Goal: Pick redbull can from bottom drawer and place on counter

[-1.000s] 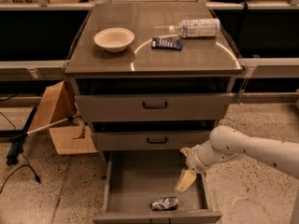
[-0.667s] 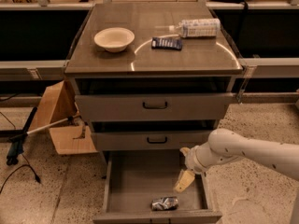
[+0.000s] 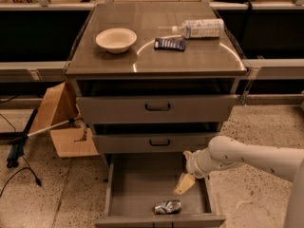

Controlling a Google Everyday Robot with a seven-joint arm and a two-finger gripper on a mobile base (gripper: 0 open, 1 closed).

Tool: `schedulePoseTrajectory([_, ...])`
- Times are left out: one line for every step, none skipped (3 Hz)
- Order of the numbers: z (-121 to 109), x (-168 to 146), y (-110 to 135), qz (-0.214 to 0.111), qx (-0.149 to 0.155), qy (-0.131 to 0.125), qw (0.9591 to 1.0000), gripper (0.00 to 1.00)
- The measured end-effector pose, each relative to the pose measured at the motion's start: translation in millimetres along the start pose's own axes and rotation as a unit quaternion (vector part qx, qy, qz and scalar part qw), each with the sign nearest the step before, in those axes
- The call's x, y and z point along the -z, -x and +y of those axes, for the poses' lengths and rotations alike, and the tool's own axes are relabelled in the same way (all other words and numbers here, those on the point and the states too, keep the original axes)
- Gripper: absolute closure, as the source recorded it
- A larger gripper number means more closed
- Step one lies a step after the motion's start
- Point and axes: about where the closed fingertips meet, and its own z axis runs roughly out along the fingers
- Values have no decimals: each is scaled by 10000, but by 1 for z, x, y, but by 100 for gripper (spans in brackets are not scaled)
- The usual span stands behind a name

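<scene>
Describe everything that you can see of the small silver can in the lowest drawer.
The small slim silver metal can looks dented and shiny, with some darker patches. It lies on its side on the plain grey floor of the open bottom drawer, close to the front wall and near its middle. Only the drawer floor seems to touch it. The gripper hangs over the drawer just beyond the can, apart from it.

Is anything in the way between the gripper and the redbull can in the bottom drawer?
Nothing visible. The gripper hangs inside the open bottom drawer, close to the redbull can lying by its front wall; only bare drawer floor lies between them.
</scene>
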Motion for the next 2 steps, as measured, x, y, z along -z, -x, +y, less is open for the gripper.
schedulePoseTrajectory([1, -6, -2, -13, -40, -47, 10000, 0])
schedulePoseTrajectory([-1, -21, -12, 0, -77, -18, 10000, 0])
